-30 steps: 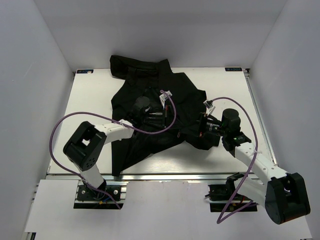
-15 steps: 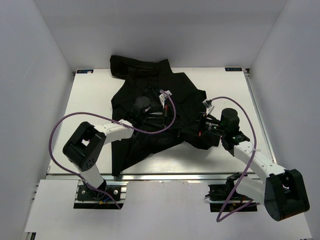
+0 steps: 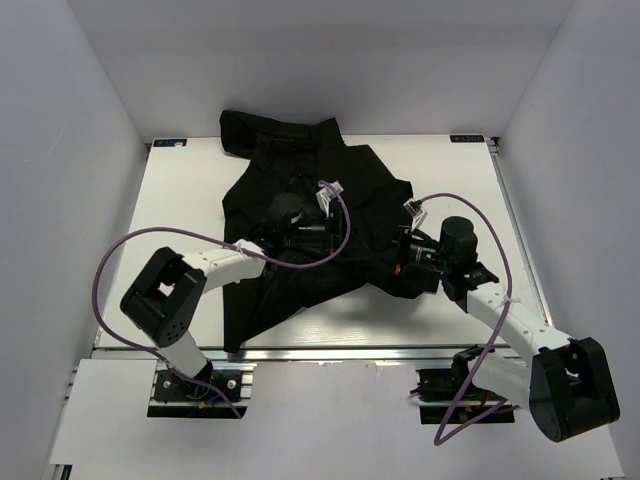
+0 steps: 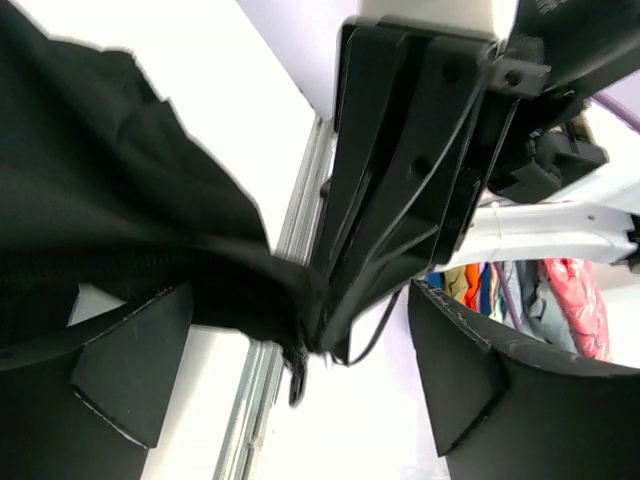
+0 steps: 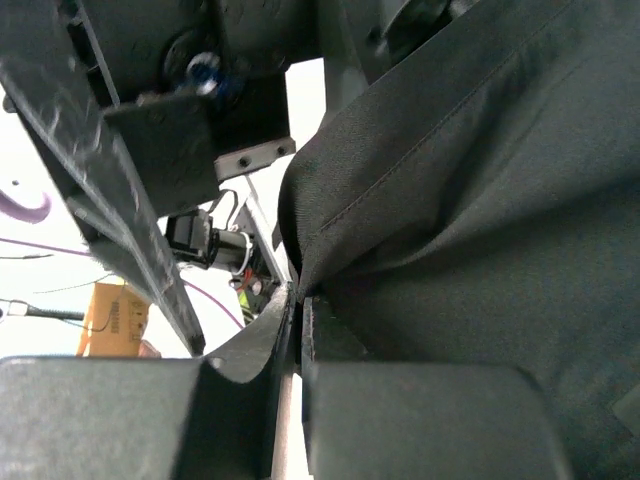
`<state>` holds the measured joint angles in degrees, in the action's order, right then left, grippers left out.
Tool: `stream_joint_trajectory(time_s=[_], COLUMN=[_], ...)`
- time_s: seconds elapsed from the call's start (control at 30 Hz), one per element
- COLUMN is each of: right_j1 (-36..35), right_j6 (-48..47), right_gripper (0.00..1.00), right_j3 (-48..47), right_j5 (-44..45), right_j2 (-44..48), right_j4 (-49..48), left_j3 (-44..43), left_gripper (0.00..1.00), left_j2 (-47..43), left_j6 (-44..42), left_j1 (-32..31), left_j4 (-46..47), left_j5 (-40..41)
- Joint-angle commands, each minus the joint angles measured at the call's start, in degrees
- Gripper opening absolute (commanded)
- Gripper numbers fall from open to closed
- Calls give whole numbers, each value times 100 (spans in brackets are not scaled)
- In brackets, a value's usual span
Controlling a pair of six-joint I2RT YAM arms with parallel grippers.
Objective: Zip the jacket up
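Note:
The black jacket (image 3: 300, 190) lies spread across the middle of the white table (image 3: 470, 190), collar at the far side. My left gripper (image 3: 310, 228) hovers over its front. In the left wrist view the left gripper (image 4: 300, 330) stands open, its fingers (image 4: 130, 370) wide on both sides of a bunched fold of jacket (image 4: 120, 200). A small zipper pull (image 4: 296, 378) dangles from that fold. My right gripper (image 3: 398, 255) is at the jacket's right hem. The right wrist view shows the right gripper (image 5: 298, 300) shut on the jacket's stitched edge (image 5: 330, 220).
Purple cables (image 3: 340, 225) loop from both arms over the jacket. A metal rail (image 4: 265, 400) runs along the table's edge. White walls enclose the table on the left, right and far sides.
My left gripper has opened and let go of the jacket. My right gripper has closed onto the jacket's edge.

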<state>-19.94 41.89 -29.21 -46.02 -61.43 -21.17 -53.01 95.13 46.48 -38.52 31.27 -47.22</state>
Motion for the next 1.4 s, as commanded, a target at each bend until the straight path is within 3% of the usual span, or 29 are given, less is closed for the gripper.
stream_joint_trajectory(time_s=[0.0, 0.2, 0.27, 0.4, 0.63, 0.77, 0.9, 1.27, 1.33, 1.37], right_j1=[17, 324, 342, 342, -299, -352, -405, -203, 33, 34], right_j6=[-189, -629, -987, -1595, -2264, -2053, -2281, -2484, -2563, -2615], right_gripper=[0, 0, 0, 0, 0, 0, 0, 0, 0, 0], right_j3=[-207, -322, -410, -673, -1235, -1455, -2113, -4292, -4775, -4778], right_j5=[58, 6, -3, 171, 1630, 1648, 2420, 3925, 3978, 3978], right_j2=[122, 96, -18, -351, -1605, -2346, -3163, -5326, -5563, -5599], right_j4=[-134, 525, 866, 1457, 1835, 1458, 1721, 2240, 2319, 2362], left_j3=[-95, -209, -393, -185, 959, 1047, 1013, -463, -1269, -1273], left_gripper=[98, 98, 98, 98, 98, 98, 98, 98, 98, 98], left_j2=[-757, -2119, -2297, -2446, -2526, -2044, -1132, 1084, 1340, 1324], left_j6=[-551, -1238, -967, -290, 89, 46, -200, -912, -1052, -1097], left_j1=[-33, 222, 327, 942, 1602, 1752, 1787, 2024, 2033, 2033], left_j4=[-1450, -4678, -6052, -7625, -6758, -6258, -5598, -4674, -5057, -5165], left_j5=[405, 2802, 4046, 4880, 4722, 4644, 4231, 3255, 3175, 3184])
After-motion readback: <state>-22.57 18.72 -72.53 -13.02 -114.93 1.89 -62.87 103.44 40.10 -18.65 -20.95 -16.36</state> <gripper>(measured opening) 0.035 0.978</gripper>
